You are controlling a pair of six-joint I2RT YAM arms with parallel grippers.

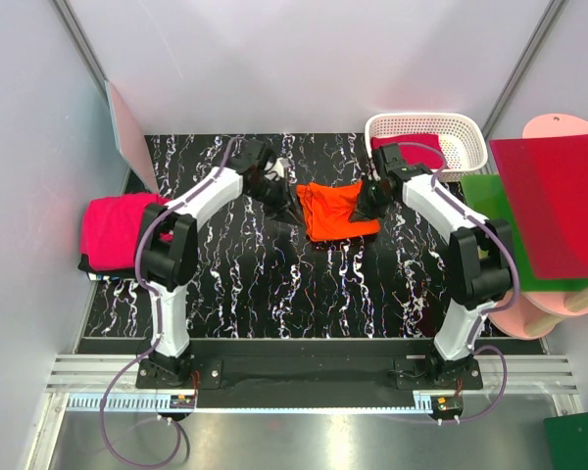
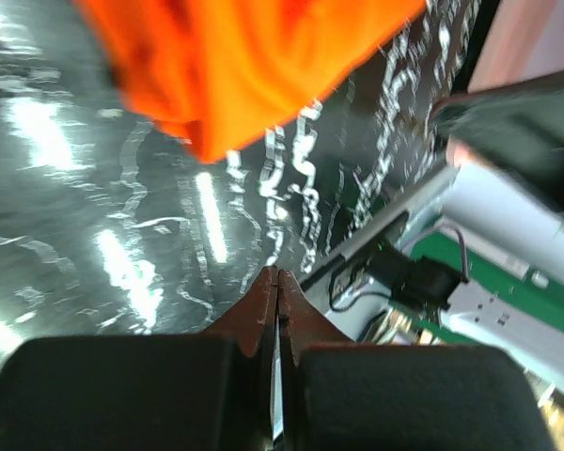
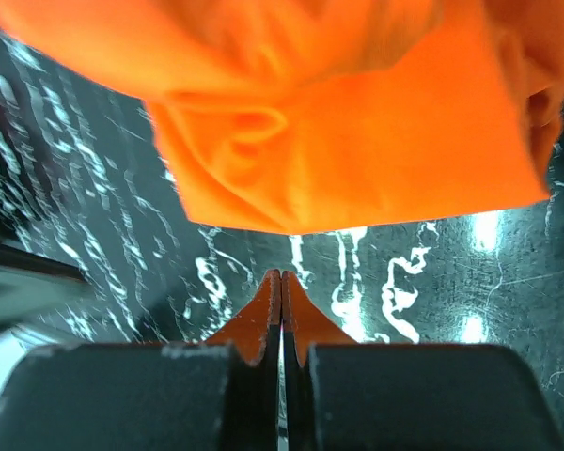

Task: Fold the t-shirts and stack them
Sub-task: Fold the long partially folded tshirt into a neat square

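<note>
A bright orange t-shirt (image 1: 335, 209) lies bunched into a rough square at the back middle of the black marbled table (image 1: 274, 284). A folded magenta t-shirt (image 1: 113, 231) sits at the table's left edge. Another crimson t-shirt (image 1: 412, 149) lies in the white basket (image 1: 463, 132). My left gripper (image 1: 292, 211) is just left of the orange shirt, shut with nothing between its fingers (image 2: 263, 305); the orange shirt (image 2: 235, 66) lies beyond it, apart. My right gripper (image 1: 361, 208) is at the shirt's right edge, also shut and empty (image 3: 281, 282), a short way from the orange shirt (image 3: 357, 141).
A red plastic sheet (image 1: 554, 206) lies over a green one (image 1: 490, 196) on pale pink rounded boards (image 1: 549, 313) at the right. A tilted pale panel (image 1: 127, 132) stands at the back left. White walls close off the back and sides.
</note>
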